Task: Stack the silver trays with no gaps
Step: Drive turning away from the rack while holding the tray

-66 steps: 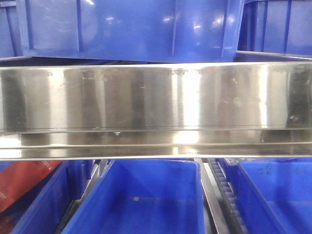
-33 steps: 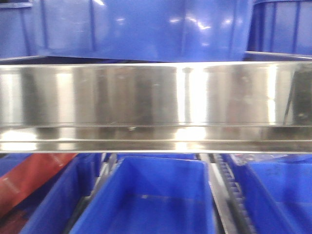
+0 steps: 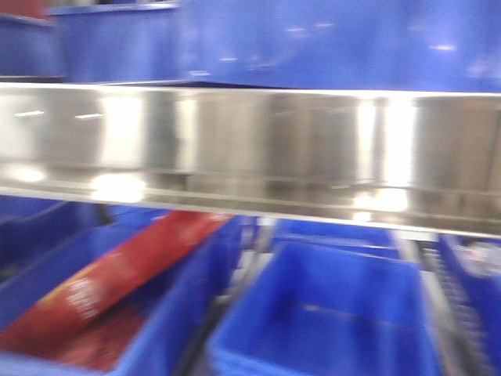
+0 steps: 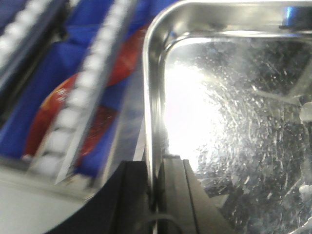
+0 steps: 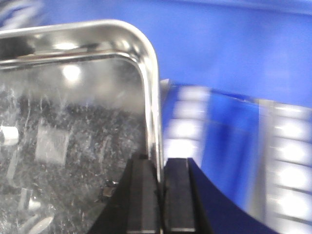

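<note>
Front view's swung over, blurry now, red packet [image 3: 117,274] showing way more. Left jaws pinch the tray [image 4: 234,122] rim, right jaws too.

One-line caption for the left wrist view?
Left gripper clamped on the rim of a scratched silver tray, roller rail alongside.

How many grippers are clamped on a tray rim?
2. The left gripper pinches the rim of the tray near a corner; the right gripper does the same in its view. None hidden.
</note>
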You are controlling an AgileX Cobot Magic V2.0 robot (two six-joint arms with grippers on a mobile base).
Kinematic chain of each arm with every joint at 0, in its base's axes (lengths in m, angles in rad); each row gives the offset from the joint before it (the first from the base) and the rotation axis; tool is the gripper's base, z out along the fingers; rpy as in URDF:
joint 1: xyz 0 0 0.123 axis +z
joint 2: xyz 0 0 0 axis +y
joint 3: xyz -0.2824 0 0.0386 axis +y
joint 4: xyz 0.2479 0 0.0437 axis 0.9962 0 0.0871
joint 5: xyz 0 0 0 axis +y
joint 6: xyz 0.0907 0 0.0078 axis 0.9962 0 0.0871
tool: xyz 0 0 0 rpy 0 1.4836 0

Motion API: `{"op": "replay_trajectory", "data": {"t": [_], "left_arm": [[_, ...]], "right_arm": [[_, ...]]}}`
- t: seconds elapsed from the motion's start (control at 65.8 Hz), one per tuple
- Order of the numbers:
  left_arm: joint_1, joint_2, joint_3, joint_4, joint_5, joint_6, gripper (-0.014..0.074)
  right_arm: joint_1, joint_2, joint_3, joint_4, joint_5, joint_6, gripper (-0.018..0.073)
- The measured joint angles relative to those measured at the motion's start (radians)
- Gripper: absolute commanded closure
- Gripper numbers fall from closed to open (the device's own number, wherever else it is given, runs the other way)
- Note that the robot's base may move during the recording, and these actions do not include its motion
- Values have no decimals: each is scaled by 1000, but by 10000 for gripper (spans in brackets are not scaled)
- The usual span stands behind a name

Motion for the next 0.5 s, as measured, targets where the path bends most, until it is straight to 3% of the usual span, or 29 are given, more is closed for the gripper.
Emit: {"op": "replay_trajectory", "data": {"t": [0.502], "left_arm": [[0, -6, 0, 8, 6, -6, 610]], "right_arm": [[0, 0, 0, -4, -41, -2, 637]]}}
